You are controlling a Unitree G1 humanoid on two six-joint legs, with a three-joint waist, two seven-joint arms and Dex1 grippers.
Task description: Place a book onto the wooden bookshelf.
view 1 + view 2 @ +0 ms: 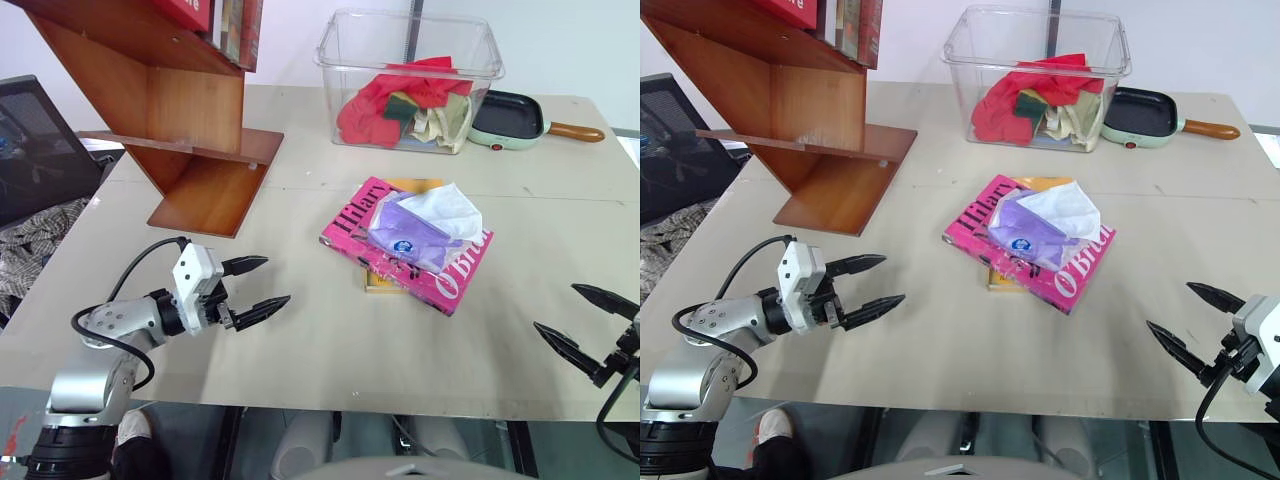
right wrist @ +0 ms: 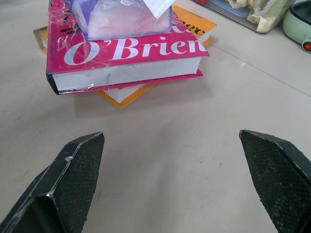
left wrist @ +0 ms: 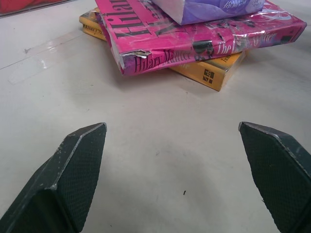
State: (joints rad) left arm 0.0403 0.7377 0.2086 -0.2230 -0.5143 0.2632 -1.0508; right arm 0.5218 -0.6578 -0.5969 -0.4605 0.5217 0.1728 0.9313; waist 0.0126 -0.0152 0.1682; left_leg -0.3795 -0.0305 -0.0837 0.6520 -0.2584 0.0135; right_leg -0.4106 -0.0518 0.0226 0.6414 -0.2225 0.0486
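Pink book (image 1: 352, 225) lies mid-table on a yellow book (image 1: 378, 281), tissue pack (image 1: 425, 226) on top. Left tool (image 1: 257, 284) & right tool (image 1: 585, 319) both apart, empty. Approach step; next likely clear pack, grip book, carry to bookshelf (image 1: 190, 120).

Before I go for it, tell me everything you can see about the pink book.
The pink book is a bright pink hardcover with white and black lettering, "Hilary" and "O'Brien" readable. Its glossy cover is scuffed at a spine corner. It lies flat, skewed on the table, stacked on a yellow-orange book. A purple tissue pack rests on its cover. Neither claw touches it.
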